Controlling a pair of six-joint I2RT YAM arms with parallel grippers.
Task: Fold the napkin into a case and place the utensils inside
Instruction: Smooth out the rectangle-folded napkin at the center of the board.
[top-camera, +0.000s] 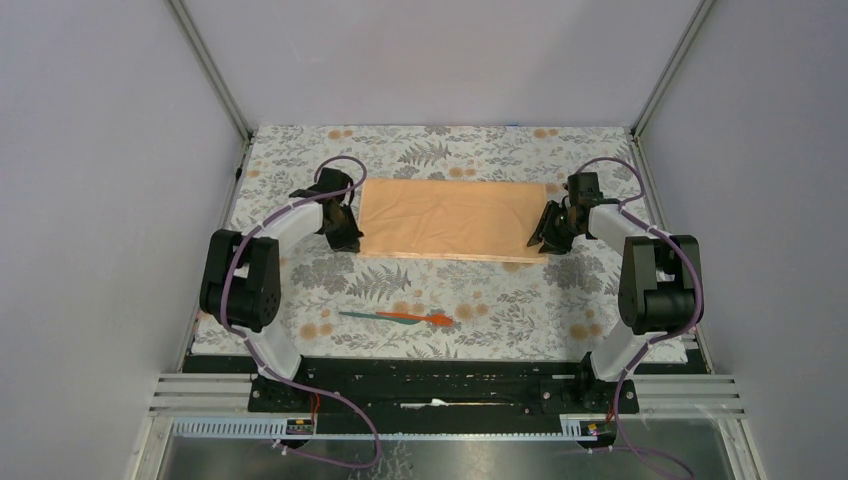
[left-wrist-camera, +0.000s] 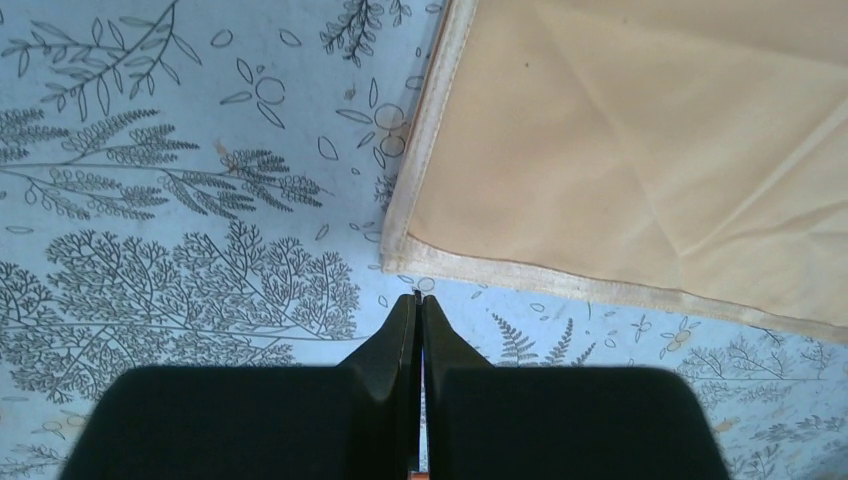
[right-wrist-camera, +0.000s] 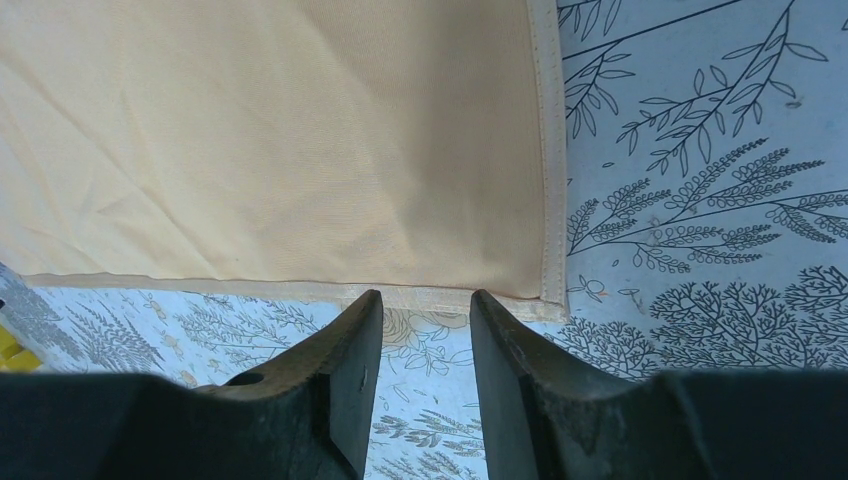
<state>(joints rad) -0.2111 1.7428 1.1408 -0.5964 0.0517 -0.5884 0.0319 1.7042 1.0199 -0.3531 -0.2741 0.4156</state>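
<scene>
The peach-orange napkin (top-camera: 450, 218) lies flat as a wide rectangle on the floral tablecloth; a diagonal crease shows on the napkin (left-wrist-camera: 620, 150) in the left wrist view. My left gripper (top-camera: 350, 240) is shut just short of its near left corner, the left gripper (left-wrist-camera: 419, 297) holding nothing between its tips. My right gripper (top-camera: 540, 242) stands open at the near right corner, the right gripper (right-wrist-camera: 425, 295) tips reaching the near hem of the napkin (right-wrist-camera: 280, 150). The utensils (top-camera: 395, 317), one teal and one orange-red, lie together nearer the arm bases.
The grey floral tablecloth (top-camera: 300, 290) covers the table between metal frame posts and plain walls. A sliver of something yellow (right-wrist-camera: 8, 348) shows at the left edge of the right wrist view. Both arm bases sit on the black rail (top-camera: 440, 385) at the near edge.
</scene>
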